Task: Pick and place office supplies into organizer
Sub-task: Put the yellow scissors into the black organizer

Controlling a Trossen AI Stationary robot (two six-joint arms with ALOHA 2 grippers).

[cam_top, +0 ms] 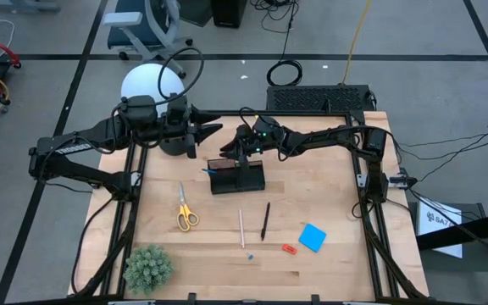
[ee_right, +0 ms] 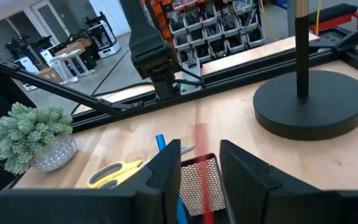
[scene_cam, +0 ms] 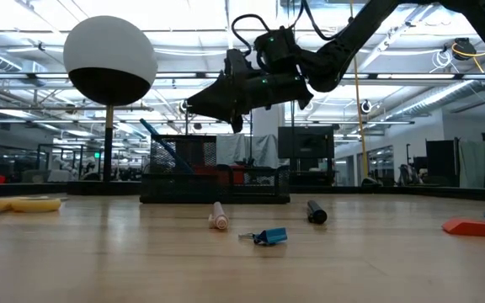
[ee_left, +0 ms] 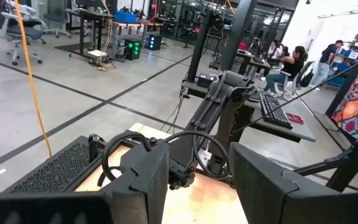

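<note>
The black mesh organizer point(cam_top: 237, 180) point(scene_cam: 217, 181) stands mid-table, with a blue pen point(ee_right: 160, 142) and a red pen point(ee_right: 201, 163) leaning in it; the red one shows blurred. My right gripper point(cam_top: 229, 152) point(scene_cam: 205, 109) point(ee_right: 201, 165) hangs open just above the organizer, holding nothing. My left gripper point(cam_top: 210, 133) point(ee_left: 199, 180) waits open in the air beside the lamp. The yellow-handled scissors point(cam_top: 185, 210), a pale pen point(cam_top: 241, 227), a black pen point(cam_top: 265, 220), a blue note pad point(cam_top: 313, 237), a red-orange piece point(cam_top: 289, 249) and a small blue piece point(scene_cam: 269, 236) lie flat on the table.
The white globe lamp point(cam_top: 151, 85) point(scene_cam: 109, 61) stands on a round black base point(ee_right: 309, 102) at the far left of the table, close to the organizer. A green plant point(cam_top: 147, 268) sits at the near left corner. Black frame rails run along the table's sides.
</note>
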